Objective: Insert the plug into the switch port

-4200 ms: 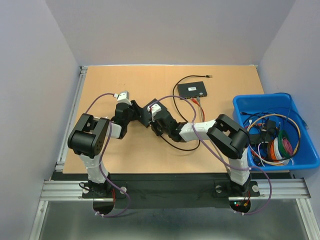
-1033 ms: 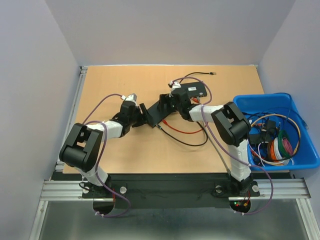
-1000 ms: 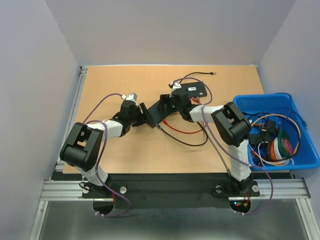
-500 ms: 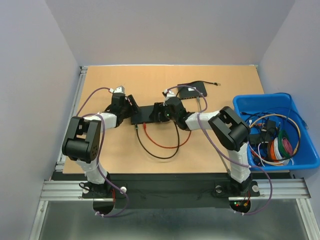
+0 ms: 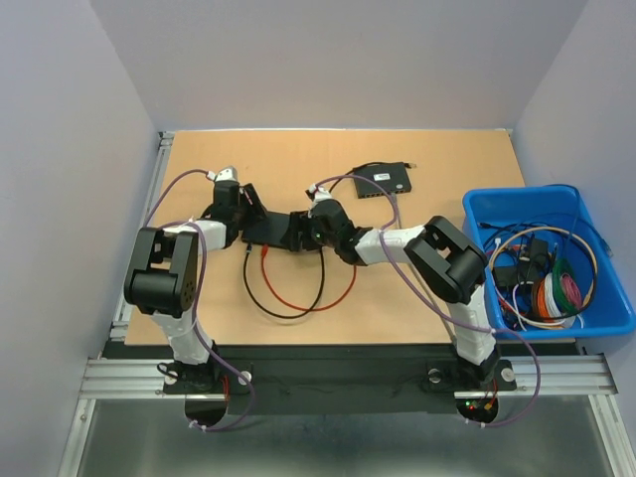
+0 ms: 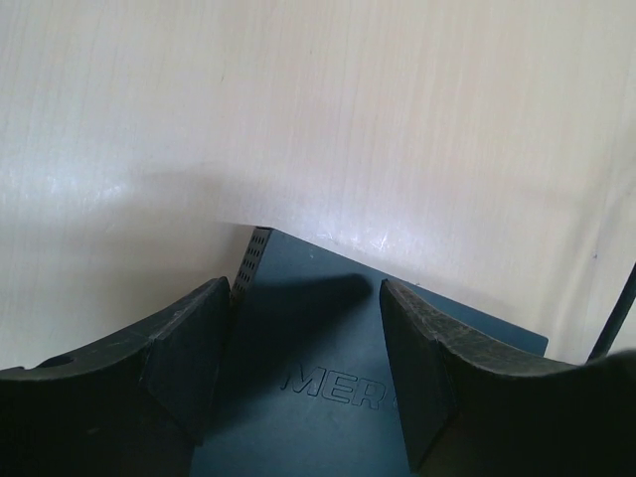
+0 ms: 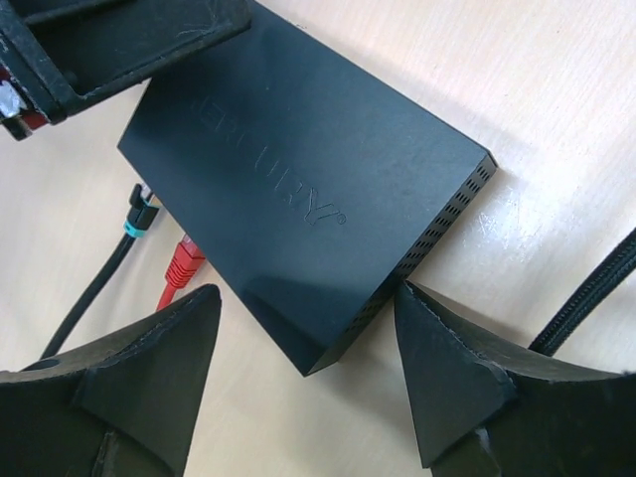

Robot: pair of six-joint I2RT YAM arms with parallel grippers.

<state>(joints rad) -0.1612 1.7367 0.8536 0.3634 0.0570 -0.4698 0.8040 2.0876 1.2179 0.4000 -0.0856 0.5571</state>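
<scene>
A robotics lab cell: plain panels (image 5: 328,60) are enclosing the wooden tabletop (image 5: 467,169) under the jaws, aluminium rail (image 5: 338,376) is framing it, and a blue bin (image 5: 556,325) of cables (image 5: 542,288) is sitting well right of them.

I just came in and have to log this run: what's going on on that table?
Both arms are at a black network switch mid-table. The left gripper and right gripper are open, one at each end of it, neither clamping it. A red plug and a black plug sit at its port side, seemingly seated. A second switch and a blue bin of cables lie aside.
</scene>
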